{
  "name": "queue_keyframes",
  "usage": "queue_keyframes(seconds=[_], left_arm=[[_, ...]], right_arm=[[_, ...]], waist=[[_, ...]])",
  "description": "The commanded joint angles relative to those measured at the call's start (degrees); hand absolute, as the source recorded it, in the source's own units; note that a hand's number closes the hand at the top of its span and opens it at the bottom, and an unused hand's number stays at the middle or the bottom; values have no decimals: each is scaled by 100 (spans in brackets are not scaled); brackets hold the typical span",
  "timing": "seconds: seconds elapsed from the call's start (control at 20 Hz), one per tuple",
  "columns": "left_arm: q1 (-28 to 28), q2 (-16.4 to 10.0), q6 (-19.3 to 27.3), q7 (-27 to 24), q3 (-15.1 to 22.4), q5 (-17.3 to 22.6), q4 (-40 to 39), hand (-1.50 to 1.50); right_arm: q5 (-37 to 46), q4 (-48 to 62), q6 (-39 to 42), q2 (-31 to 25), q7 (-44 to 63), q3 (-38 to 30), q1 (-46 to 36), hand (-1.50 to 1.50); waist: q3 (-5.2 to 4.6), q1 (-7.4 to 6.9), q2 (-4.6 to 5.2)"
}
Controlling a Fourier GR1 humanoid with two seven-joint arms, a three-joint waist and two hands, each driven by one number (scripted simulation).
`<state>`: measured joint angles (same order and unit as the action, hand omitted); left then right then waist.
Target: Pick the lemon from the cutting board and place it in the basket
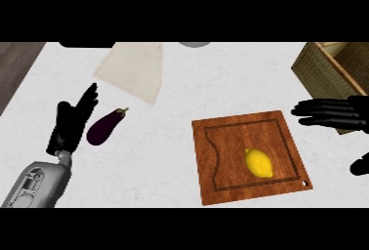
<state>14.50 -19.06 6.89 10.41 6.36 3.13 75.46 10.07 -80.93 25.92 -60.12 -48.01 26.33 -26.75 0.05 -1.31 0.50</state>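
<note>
Grey forearm [39, 183] at lower left ends in the left hand [72, 122], fingers straight up and empty, resting just beside an eggplant [107, 126]. Reaching seems the step in hand: the lemon [258, 162] lies untouched on the cutting board [216, 146], toward its near right corner, while the right hand [331, 113] hovers spread and empty beyond the board's far right edge. Next it should come in over the lemon, curl round it, then lift toward the basket [317, 68] at the far right, open counter [281, 88] lying between
</note>
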Motion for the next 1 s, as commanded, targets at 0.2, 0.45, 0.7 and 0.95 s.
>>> queue_keyframes(seconds=[0.2, 0.45, 0.7, 0.95], left_arm=[[-126, 47, 85, 567, 10, -84, 559, 0], [10, 191, -14, -55, -64, -198, -177, 0], [-197, -177, -365, 163, -328, 38, 249, 0], [-15, 63, -132, 173, -236, -291, 134, 0]], right_arm=[[74, 846, 299, 312, -1072, 41, -86, -150], [385, 1002, -59, 1125, -603, 465, -347, -150], [648, 1590, -82, 1322, -926, 720, -431, -150], [1000, 1844, -431, 1878, -832, 861, -403, -150]], waist=[[2, 33, -46], [-5, 59, -18], [-1, 3, -31], [-3, 80, -32]])
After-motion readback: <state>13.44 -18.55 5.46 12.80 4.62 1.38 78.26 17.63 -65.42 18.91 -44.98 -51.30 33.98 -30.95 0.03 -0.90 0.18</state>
